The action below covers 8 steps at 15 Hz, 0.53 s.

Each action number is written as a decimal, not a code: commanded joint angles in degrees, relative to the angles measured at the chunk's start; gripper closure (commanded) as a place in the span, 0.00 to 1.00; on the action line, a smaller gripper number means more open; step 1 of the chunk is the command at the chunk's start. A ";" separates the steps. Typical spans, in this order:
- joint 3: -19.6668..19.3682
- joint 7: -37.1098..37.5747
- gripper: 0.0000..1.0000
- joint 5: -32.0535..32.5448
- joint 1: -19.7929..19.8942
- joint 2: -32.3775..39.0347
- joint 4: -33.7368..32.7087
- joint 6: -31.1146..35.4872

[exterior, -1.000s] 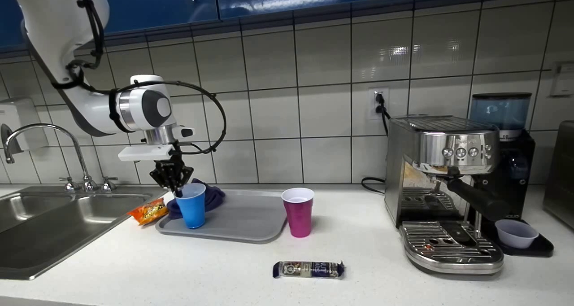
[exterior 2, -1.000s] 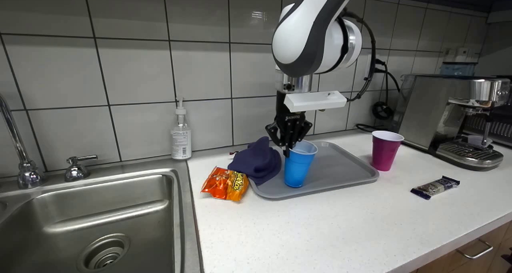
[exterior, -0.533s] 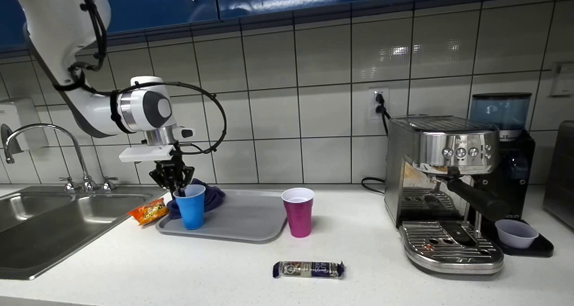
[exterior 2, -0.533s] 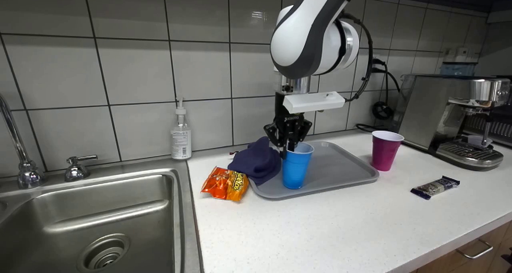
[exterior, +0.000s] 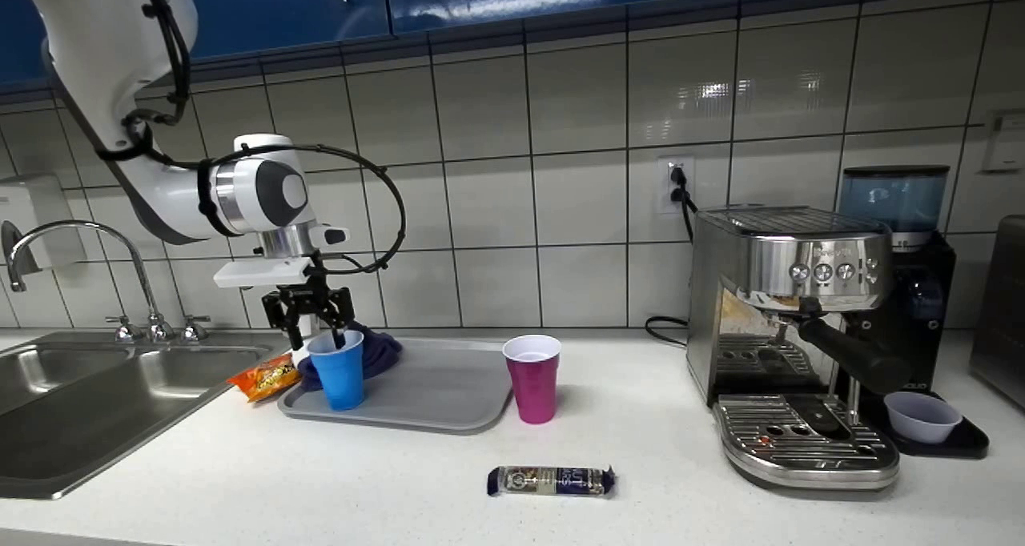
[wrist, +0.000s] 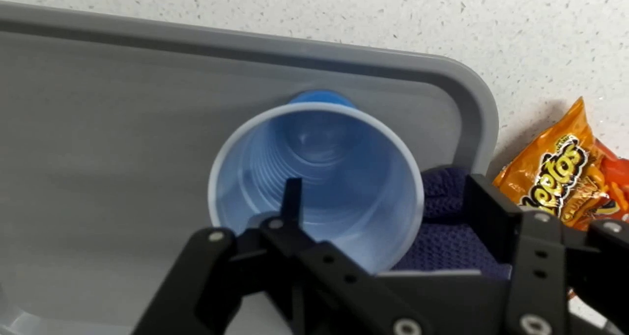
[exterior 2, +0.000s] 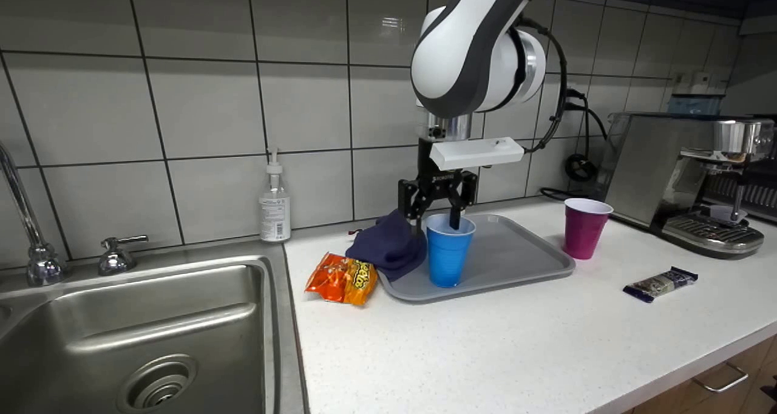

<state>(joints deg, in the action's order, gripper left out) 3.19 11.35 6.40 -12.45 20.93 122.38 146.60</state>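
The blue cup point(exterior: 338, 379) stands on the grey tray point(exterior: 440, 390) in both exterior views. My gripper point(exterior 2: 436, 227) is open over its rim. In the wrist view one finger point(wrist: 293, 197) reaches into the cup's mouth, while the opposite finger point(wrist: 491, 217) hangs outside, above a dark purple cloth point(wrist: 452, 246). The cup wall lies between the open jaws, with a gap on the outer side; whether the inner finger touches the wall I cannot tell. Beside the tray's corner lies an orange snack bag point(exterior 2: 343, 278). The lower parts of the cup's near rim are hidden behind the gripper.
A magenta cup point(exterior: 534, 378) stands beside the tray. Towards the counter's front lies a wrapped bar point(exterior: 551, 480). The espresso machine point(exterior: 789, 346) is farther along the counter. On the opposite side are the sink point(exterior 2: 176, 335) and a soap bottle point(exterior 2: 275, 204); a tiled wall rises behind.
The jaws, close together at the cup's rim a second ago, have spread wide. The blue cup has shifted slightly and sits a little lower and straighter; the arm has barely moved.
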 commanded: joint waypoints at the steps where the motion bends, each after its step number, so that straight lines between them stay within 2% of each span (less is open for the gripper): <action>1: 0.52 -0.11 0.00 -0.82 0.61 -2.74 1.12 -0.61; 8: 0.35 0.31 0.00 -1.09 1.37 -8.27 4.98 -0.15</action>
<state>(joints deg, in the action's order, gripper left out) 3.13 11.35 6.24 -12.08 17.30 123.70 146.64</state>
